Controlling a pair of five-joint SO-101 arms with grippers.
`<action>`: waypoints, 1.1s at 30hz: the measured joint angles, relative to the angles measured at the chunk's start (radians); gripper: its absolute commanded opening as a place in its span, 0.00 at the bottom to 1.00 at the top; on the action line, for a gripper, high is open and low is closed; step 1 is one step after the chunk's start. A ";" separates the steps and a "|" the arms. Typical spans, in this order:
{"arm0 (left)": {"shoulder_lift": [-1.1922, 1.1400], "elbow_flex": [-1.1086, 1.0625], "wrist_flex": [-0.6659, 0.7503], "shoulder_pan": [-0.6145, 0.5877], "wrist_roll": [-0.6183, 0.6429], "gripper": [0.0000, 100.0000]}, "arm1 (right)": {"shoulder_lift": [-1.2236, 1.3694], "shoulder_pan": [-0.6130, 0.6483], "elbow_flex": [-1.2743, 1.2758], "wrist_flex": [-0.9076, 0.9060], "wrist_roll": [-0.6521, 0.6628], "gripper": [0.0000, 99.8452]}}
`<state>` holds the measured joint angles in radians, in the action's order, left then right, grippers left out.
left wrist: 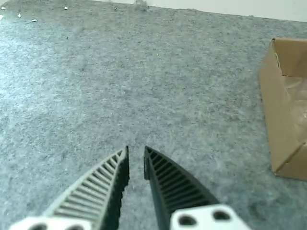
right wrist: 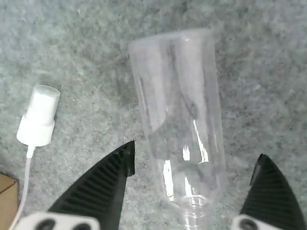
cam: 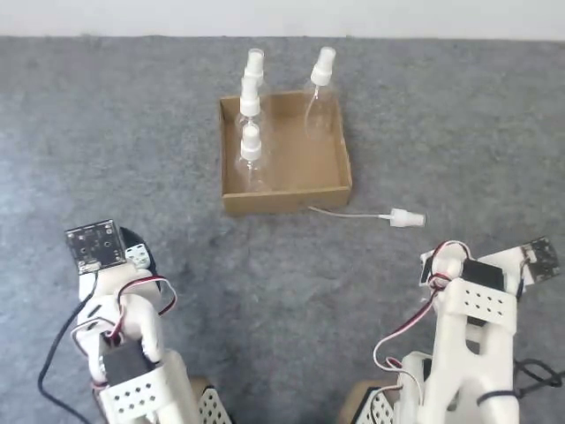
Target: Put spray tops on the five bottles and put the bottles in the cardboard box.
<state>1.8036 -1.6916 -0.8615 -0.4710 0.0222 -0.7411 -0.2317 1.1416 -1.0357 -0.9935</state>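
Observation:
The cardboard box (cam: 287, 201) sits at the middle back of the table. Three clear bottles with white spray tops (cam: 251, 146) stand along its left side and one more (cam: 320, 84) stands at its right back. A loose spray top (cam: 407, 217) with a thin tube lies on the carpet just right of the box's front corner. A clear bottle without a top (right wrist: 180, 110) lies on the carpet, with my right gripper (right wrist: 195, 151) open astride it and the spray top (right wrist: 37, 117) beside it. My left gripper (left wrist: 135, 152) hovers over bare carpet, holding nothing, with only a narrow gap between its tips.
Grey carpet (cam: 132, 132) covers the table. The box's side wall (left wrist: 276, 96) is some way off from the left gripper. The left arm (cam: 124, 336) and the right arm (cam: 472, 305) stand at the near edge, with bare carpet between them and the box.

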 measured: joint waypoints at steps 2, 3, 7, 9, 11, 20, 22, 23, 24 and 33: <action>0.000 0.000 0.000 0.000 -0.002 0.05 | 0.000 0.000 -0.038 -0.029 0.000 0.33; 0.000 0.000 0.000 0.000 -0.003 0.05 | 0.000 0.000 -0.066 -0.054 0.000 0.33; 0.000 0.000 0.000 0.000 -0.003 0.05 | 0.000 0.002 -0.184 -0.176 0.000 0.33; 0.000 0.000 0.000 0.000 -0.005 0.05 | 0.000 0.026 -0.206 -0.201 0.000 0.33; 0.000 0.000 0.000 0.000 -0.005 0.05 | 0.000 0.074 -0.209 -0.201 0.000 0.33; 0.000 0.000 0.000 0.000 -0.005 0.05 | 0.000 0.143 -0.163 -0.014 -0.052 0.33; 0.000 0.000 0.000 0.000 -0.005 0.05 | -0.006 0.146 -0.141 0.049 -0.058 0.33; 0.000 0.000 0.000 0.000 -0.005 0.05 | -0.006 0.146 -0.140 0.074 -0.060 0.33; 0.000 0.000 0.000 0.000 -0.005 0.05 | -0.003 0.146 -0.140 0.091 -0.060 0.31; 0.000 0.000 0.000 0.000 -0.006 0.05 | -0.018 0.138 -0.207 -0.063 -0.057 0.13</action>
<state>1.8036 -1.6916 -0.8615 -0.4710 0.0161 -0.7595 -0.0936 0.9344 -1.0986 -1.0503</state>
